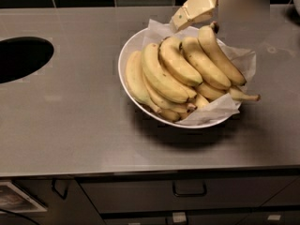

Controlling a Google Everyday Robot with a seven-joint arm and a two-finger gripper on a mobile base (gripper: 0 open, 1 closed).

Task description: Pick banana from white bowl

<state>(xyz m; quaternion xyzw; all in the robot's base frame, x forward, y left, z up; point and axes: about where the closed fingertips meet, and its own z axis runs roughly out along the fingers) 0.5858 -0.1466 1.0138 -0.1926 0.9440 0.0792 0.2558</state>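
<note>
The white bowl (125,55) stands on the grey counter, lined with crinkled white paper and full of bananas. The banana (219,55) is long and pale yellow. It lies at the right of the pile, with its dark tip pointing to the back. A bunch of fatter bananas (164,76) fills the left and middle. A small banana with a thin stem (241,95) pokes out at the right rim. My gripper (194,8) is cream-coloured and hovers just above the bowl's back rim, by the banana's dark tip. It holds nothing that I can see.
A dark round hole (18,57) is cut into the counter at the left. Dark tiles line the wall behind. Drawers with handles (189,190) run below the counter's front edge.
</note>
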